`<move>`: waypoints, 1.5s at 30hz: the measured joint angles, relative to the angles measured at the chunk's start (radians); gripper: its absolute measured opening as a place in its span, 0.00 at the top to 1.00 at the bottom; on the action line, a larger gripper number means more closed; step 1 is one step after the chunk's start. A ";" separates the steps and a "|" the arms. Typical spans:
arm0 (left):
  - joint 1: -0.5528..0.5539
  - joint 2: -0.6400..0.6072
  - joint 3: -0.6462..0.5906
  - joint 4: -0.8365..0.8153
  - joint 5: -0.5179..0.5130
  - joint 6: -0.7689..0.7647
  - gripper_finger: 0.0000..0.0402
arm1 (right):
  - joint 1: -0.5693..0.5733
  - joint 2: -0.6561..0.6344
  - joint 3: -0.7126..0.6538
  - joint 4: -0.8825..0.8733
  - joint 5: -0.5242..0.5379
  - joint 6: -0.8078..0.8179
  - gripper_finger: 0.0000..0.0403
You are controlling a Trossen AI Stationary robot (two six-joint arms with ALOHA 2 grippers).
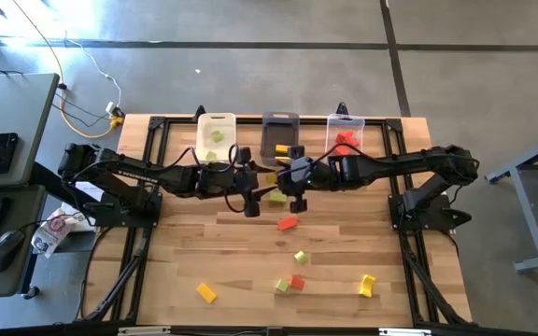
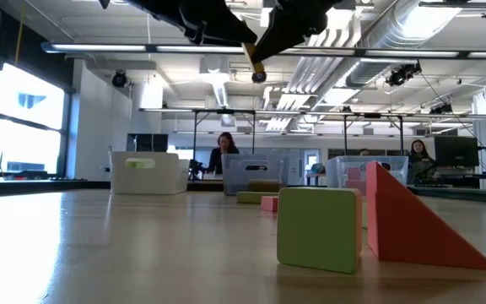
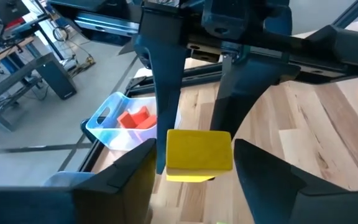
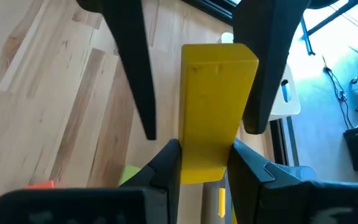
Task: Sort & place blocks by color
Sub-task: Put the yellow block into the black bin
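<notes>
The right gripper point(image 4: 201, 165) clamps the lower end of a yellow rectangular bar block point(image 4: 215, 106), held in the air above mid-table, near the dark grey bin point(image 1: 279, 133). Its long axis points toward the left gripper point(image 3: 194, 165), whose open fingers straddle the free end without visibly pinching it.

From overhead the yellow block point(image 4: 213, 118) between the two grippers was partly hidden under the dark arm hardware, but you could still make out some yellow there. In the low view both arms were chopped off by the top edge. The dark grey bin point(image 1: 279, 133) was partly covered by the arms, contents too small to tell.
</notes>
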 joint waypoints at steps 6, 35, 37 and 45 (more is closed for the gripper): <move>0.000 0.000 0.000 0.000 0.000 0.064 0.74 | -0.005 0.000 0.000 -0.004 0.007 0.000 0.81; 0.156 0.000 0.000 -0.105 -0.034 0.160 0.81 | -0.013 0.001 0.001 -0.117 0.204 0.045 0.47; 0.198 0.000 0.000 -0.105 -0.003 0.159 0.81 | -0.014 0.001 0.001 -0.135 0.199 0.063 0.47; 0.363 0.000 0.000 -0.089 0.167 0.128 0.81 | -0.014 0.001 0.001 -0.151 0.187 0.136 0.47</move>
